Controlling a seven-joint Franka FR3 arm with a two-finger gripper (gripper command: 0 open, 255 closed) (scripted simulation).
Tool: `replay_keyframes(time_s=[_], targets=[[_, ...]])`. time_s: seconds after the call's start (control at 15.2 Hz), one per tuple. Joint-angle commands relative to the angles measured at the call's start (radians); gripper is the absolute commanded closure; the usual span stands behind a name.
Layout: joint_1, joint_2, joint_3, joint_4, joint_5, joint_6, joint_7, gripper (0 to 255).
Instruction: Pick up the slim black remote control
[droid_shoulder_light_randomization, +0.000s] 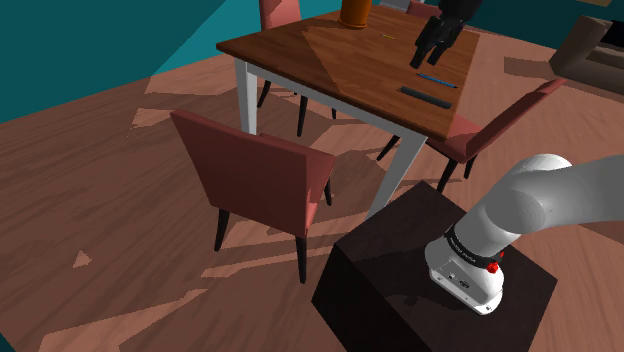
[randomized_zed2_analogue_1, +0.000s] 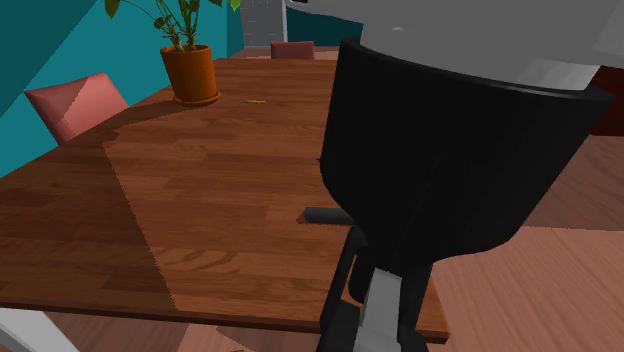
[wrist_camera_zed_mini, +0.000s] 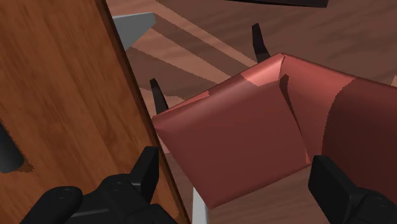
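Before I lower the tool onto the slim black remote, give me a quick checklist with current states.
1. Tool open: ok, fingers stand apart.
2. Remote free to grasp: ok, it lies flat on the table near the edge.
3. Tool centred over remote: not ok, the wrist view shows the red chair between the fingers.
4. Neighbour spacing: ok, the bluish slim object lies apart from the remote.
5. Fingers square across the remote: cannot tell.

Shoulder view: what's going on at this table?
A white arm hangs its open black gripper over the wooden table, holding nothing. The slim black remote lies flat near the table's edge, apart from the gripper, with a thinner bluish stick beside it. An orange pot stands at the far end.
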Motion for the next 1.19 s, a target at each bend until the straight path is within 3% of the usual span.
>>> replay_keyframes(time_s=[0.0, 0.59, 1.12], targets=[[0.0, 0.0, 0.0, 0.0, 0.0, 0.0, 0.0, 0], [-0.041, 0.129, -0.153, -0.034, -0.123, 0.138, -0.231, 0], [-0.065, 0.322, -0.287, 0.02, -0.19, 0.272, -0.431, 0]])
